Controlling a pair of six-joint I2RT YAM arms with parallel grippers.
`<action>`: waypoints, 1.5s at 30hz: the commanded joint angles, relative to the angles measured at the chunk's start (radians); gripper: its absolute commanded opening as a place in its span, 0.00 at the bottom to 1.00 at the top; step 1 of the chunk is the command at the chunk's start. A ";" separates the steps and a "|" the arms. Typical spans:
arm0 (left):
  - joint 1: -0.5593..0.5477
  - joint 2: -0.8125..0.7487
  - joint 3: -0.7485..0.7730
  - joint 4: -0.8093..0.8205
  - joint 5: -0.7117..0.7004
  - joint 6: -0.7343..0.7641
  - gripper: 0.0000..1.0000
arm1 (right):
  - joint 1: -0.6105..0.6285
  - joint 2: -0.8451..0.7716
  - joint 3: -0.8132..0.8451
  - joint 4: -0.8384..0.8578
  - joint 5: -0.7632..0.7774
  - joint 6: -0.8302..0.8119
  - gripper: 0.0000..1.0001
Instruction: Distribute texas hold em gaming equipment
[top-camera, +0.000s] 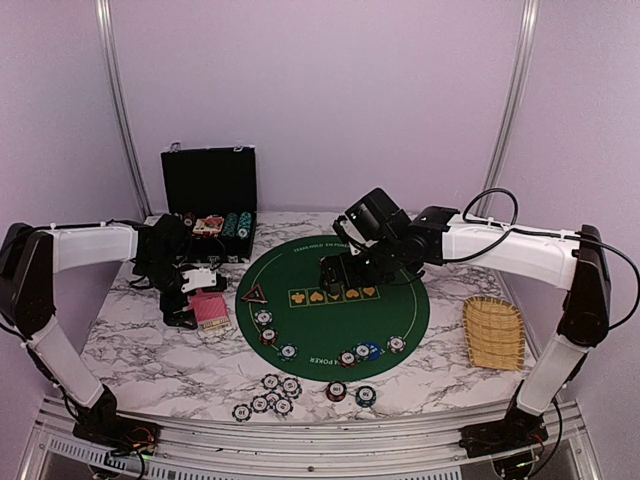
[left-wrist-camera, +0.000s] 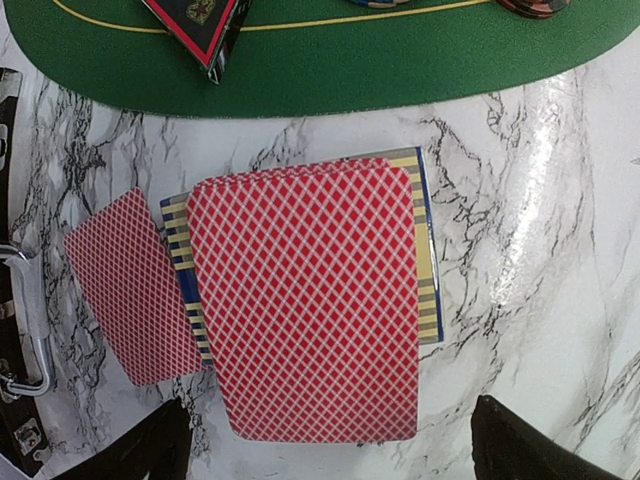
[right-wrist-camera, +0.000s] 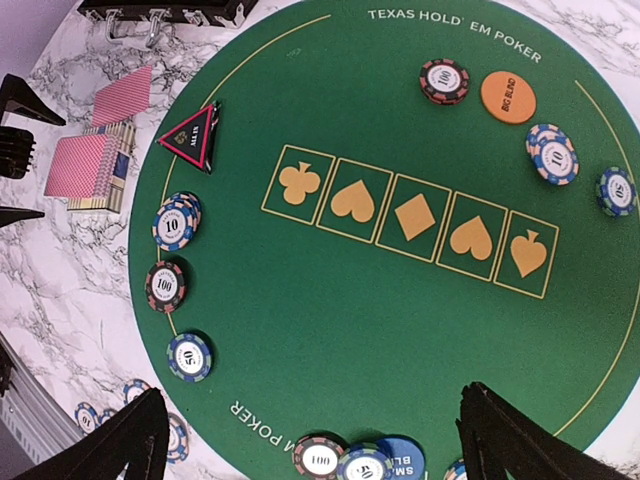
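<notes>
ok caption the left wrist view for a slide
Open left gripper over red-backed card stack; marbled white table, green felt mat beyond

From where I stand, the green mat (right-wrist-camera: 330, 320) reads "TEXAS HOLD' EM POKER" along its rim, with five gold suit signs boxed at its centre. The orange button (right-wrist-camera: 508, 97) says "BIG BLIND" and the black triangular marker (right-wrist-camera: 192, 137) "ALL IN". A dark-edged chip (right-wrist-camera: 444, 80) shows 100, a blue-striped chip (right-wrist-camera: 172, 225) 10, and a teal chip (right-wrist-camera: 189, 355) 50.
</notes>
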 joint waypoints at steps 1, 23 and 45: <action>-0.003 0.020 -0.004 -0.035 -0.007 0.017 0.99 | 0.010 -0.015 0.000 0.023 -0.012 0.004 0.99; -0.002 0.143 0.065 -0.025 -0.027 0.040 0.99 | 0.013 -0.021 -0.009 0.019 -0.020 0.006 0.97; -0.003 0.172 0.056 0.009 -0.023 0.057 0.99 | 0.017 -0.008 -0.017 0.026 -0.036 0.007 0.96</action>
